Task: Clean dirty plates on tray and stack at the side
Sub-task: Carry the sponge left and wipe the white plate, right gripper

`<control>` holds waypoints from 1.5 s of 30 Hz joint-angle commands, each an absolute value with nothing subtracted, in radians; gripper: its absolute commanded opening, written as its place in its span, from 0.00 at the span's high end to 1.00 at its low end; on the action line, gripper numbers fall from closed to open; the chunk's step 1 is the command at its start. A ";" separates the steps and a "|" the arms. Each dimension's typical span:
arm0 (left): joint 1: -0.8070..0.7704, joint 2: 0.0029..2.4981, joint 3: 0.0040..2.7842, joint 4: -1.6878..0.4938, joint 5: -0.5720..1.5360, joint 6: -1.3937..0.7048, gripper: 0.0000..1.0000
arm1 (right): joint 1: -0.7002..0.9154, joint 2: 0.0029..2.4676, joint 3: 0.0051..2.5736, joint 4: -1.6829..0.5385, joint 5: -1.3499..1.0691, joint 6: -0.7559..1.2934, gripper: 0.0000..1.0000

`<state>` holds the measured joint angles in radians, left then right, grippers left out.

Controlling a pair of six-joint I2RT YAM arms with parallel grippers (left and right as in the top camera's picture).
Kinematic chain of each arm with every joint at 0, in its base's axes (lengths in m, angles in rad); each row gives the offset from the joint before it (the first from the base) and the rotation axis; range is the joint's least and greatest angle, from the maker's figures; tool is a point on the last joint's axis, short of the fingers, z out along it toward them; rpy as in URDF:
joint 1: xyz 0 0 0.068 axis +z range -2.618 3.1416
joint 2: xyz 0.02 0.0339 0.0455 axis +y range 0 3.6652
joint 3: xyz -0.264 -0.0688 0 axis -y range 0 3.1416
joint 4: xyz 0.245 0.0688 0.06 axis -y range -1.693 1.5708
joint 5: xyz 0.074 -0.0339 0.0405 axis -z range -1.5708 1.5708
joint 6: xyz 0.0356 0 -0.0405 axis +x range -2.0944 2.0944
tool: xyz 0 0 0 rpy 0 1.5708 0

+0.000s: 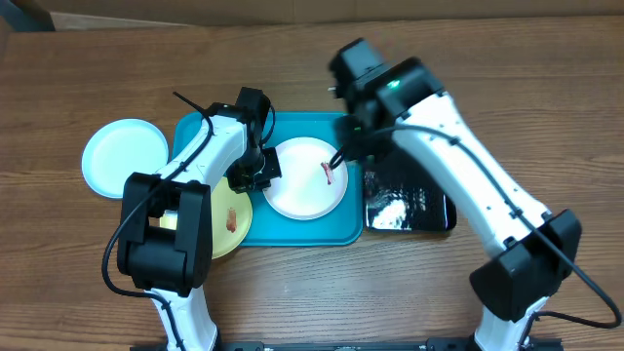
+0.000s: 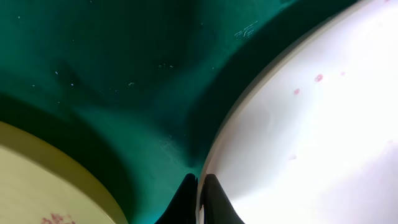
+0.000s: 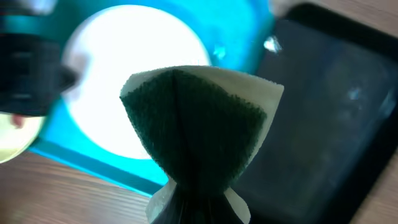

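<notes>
On the turquoise tray [image 1: 292, 234] lies a white plate [image 1: 297, 190] with a reddish smear near its right rim. My left gripper [image 1: 263, 168] is shut on that plate's left rim; the left wrist view shows the fingertips [image 2: 199, 190] pinching the plate edge [image 2: 311, 124]. A pale yellow-green plate [image 1: 232, 229] with a red smear lies at the tray's left end, partly under my left arm. A light blue plate [image 1: 122, 156] rests on the table left of the tray. My right gripper [image 3: 196, 211] is shut on a folded green sponge [image 3: 199, 118], which hangs over the white plate's right edge.
A glossy black tray [image 1: 409, 205] lies right of the turquoise tray, under my right arm. Bare wooden table [image 1: 526, 97] surrounds both trays. The yellow-green plate [image 2: 37, 180] sits close beside the white one, with a strip of tray floor [image 2: 124, 62] between them.
</notes>
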<state>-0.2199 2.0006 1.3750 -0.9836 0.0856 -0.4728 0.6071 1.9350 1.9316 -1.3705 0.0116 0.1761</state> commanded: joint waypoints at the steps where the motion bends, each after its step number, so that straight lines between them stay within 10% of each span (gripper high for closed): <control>1: -0.208 1.987 1.390 -0.987 0.072 -0.494 0.96 | 0.673 1.950 1.936 -1.329 0.004 0.176 0.96; 45: -0.208 1.987 1.390 -0.997 0.071 -0.494 0.96 | 0.694 2.286 1.843 -1.163 0.195 0.186 0.91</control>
